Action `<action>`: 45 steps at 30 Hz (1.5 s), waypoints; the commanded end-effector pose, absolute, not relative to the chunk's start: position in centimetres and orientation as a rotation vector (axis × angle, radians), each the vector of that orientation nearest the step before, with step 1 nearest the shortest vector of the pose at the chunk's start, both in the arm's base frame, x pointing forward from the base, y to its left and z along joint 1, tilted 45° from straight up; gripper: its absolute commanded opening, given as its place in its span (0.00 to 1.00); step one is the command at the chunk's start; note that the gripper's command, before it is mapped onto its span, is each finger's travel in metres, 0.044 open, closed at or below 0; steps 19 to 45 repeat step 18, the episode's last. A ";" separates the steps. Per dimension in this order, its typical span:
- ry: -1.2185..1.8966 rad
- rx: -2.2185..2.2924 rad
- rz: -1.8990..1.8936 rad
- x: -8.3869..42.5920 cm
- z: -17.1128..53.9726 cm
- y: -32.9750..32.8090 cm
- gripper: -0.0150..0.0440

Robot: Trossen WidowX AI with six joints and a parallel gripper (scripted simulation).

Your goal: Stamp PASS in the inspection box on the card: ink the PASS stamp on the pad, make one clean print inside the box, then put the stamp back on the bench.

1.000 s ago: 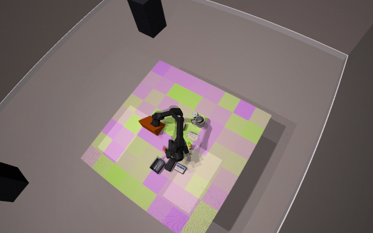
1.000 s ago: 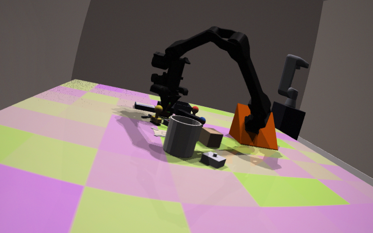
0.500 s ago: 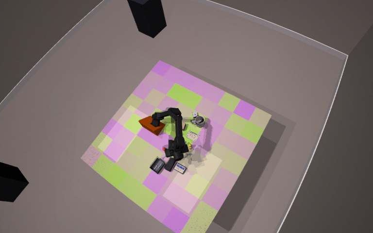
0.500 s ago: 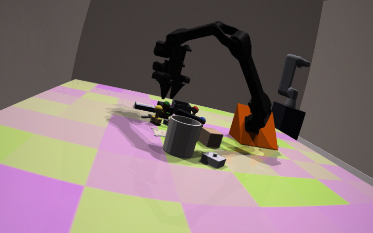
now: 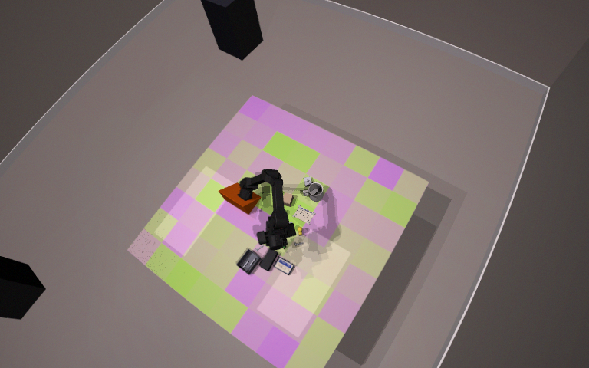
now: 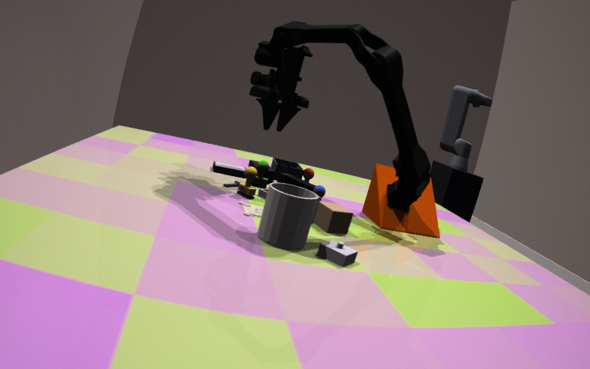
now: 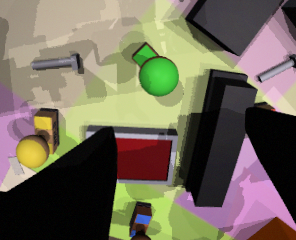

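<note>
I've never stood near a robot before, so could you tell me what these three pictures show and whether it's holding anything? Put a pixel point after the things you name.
The black jointed arm (image 5: 279,200) (image 6: 396,91) is the machine, standing at an orange wedge-shaped block (image 5: 229,193) (image 6: 373,196). One picture looks down from above, one from beside the bench, and one from the arm's wrist. The end effector (image 6: 273,129) (image 7: 180,127), two pointed fingers, is open and holds nothing. Below it, the wrist picture shows a green-knobbed stamp (image 7: 159,76), a yellow-knobbed stamp (image 7: 32,151), a red ink pad (image 7: 144,159) and two bolts (image 7: 55,63) (image 7: 279,69). The side picture adds a grey mug (image 6: 288,219).

Robotics workspace, checkered tabletop (image 5: 307,310) (image 6: 207,338), jointed black arm (image 5: 278,200) (image 6: 394,91), plain walls
</note>
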State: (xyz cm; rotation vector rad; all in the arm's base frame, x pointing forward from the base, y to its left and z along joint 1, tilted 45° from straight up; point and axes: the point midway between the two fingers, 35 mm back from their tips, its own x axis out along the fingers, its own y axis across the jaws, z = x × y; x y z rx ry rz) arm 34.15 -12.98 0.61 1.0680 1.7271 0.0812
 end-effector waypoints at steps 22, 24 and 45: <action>1.727 1.067 0.081 34.2 0.6 -13.0 0.71; 1.727 1.067 0.081 34.2 0.6 -13.0 0.71; 1.727 1.067 0.081 34.2 0.6 -13.0 0.71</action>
